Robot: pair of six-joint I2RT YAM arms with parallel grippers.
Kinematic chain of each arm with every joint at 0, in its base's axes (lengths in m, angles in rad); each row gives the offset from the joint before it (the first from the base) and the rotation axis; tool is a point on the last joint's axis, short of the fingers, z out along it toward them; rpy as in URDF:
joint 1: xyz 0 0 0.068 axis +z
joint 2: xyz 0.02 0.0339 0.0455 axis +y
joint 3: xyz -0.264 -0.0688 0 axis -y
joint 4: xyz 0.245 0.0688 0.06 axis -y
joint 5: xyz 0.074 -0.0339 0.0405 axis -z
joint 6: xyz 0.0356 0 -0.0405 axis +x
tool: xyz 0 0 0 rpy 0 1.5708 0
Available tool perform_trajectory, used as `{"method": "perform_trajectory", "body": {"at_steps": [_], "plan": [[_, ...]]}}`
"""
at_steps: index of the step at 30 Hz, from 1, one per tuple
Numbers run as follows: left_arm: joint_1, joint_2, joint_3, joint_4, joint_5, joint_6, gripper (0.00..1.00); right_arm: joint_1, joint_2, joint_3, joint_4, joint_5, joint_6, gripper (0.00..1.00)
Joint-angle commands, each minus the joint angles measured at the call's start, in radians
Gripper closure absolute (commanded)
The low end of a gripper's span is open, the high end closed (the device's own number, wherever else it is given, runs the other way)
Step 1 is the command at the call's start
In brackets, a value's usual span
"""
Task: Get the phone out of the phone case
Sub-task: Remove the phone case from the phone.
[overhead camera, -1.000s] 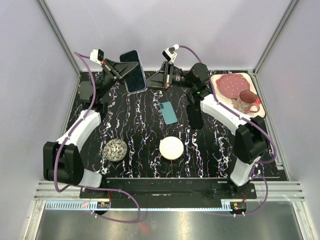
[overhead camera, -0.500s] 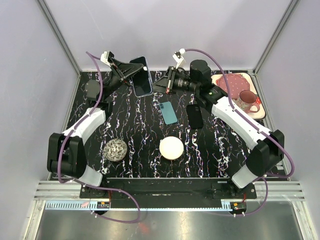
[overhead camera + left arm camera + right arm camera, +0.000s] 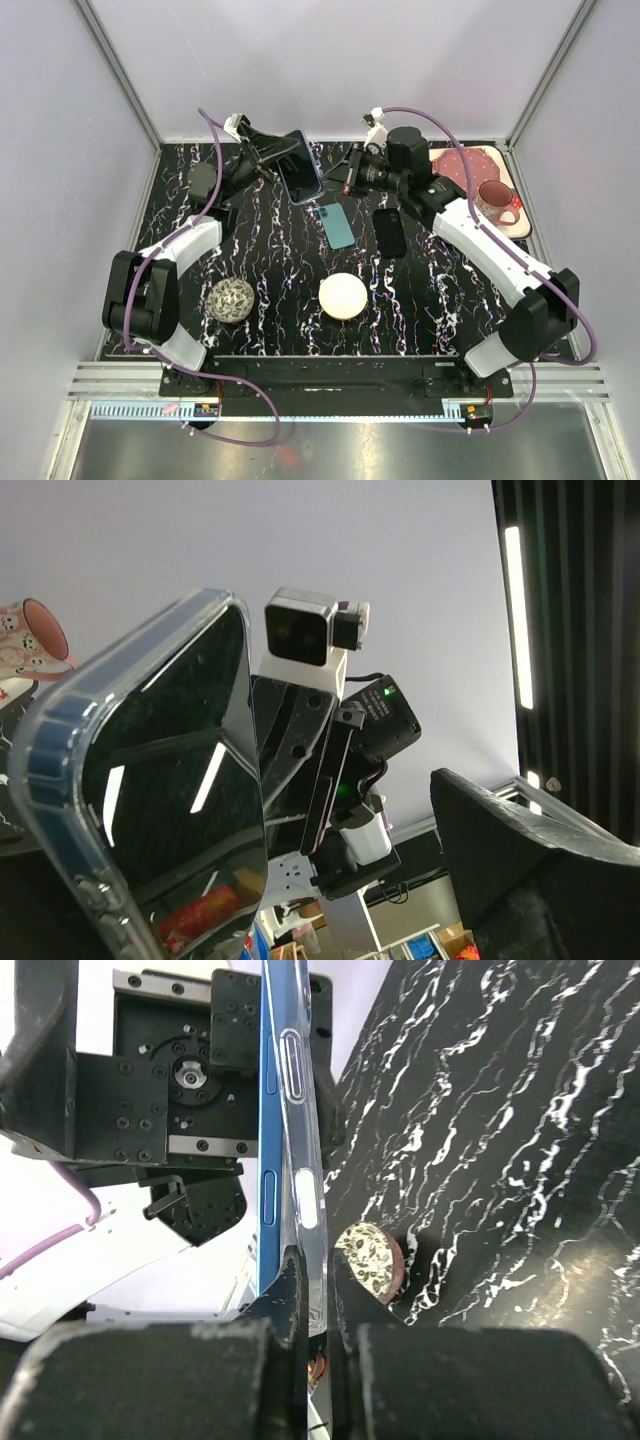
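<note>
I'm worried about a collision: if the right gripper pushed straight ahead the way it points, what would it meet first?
The cased phone: its edge sits between the fingers of the right gripper. Right behind it is the body of the left gripper, though the gap is hard to judge.

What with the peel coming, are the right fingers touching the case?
Touching: right wrist view shows the right fingers clamped on the case edge.
</note>
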Motion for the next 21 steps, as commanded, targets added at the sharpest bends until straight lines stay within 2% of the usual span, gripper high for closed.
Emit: {"method": "perform_trajectory", "body": {"at_steps": [1,5,14,17,21], "plan": [[0.009,-0.035,0.0,0.045,0.041,0.035,0.01,-0.098,-0.076,-0.019,-0.061,0.247,-0.074,1.0],[0.009,-0.041,0.002,-0.056,0.039,0.107,0.01,-0.115,-0.101,-0.013,-0.101,0.278,-0.1,1.0],[0.015,-0.032,-0.024,-0.053,0.045,0.103,0.01,-0.134,-0.104,-0.015,-0.13,0.313,-0.123,1.0],[0.024,-0.038,-0.038,-0.052,0.056,0.115,0.01,-0.136,-0.116,-0.006,-0.188,0.411,-0.18,1.0],[0.03,-0.064,-0.031,-0.139,0.06,0.17,0.01,-0.136,-0.119,0.001,-0.259,0.56,-0.27,1.0]]}}
